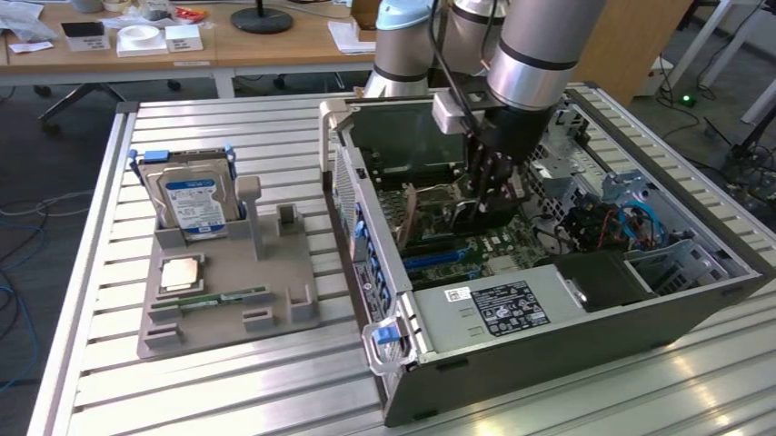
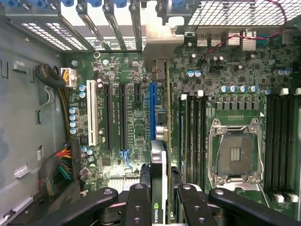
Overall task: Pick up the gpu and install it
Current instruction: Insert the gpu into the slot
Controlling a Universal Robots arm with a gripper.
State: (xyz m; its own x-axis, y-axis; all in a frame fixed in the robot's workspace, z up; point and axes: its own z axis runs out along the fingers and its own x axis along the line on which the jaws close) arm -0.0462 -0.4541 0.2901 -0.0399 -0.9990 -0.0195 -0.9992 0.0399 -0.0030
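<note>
Surface: your slatted metal table carries the open computer case; wooden desks stand at 12 o'clock in the exterior view.
Tool: your gripper is clamped narrowly on the gpu, which it holds on edge.
Gpu: inside the case, over the motherboard, just beside the blue slot.
Edges: case walls stand near on all sides.
Open room: the grey holder and hard drive sit well apart at 9 o'clock.

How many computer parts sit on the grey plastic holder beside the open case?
3: a silver hard drive with blue-white label standing upright at its far end, a square processor chip lying flat, and a narrow green memory stick nearer the front. None looks hidden.
</note>
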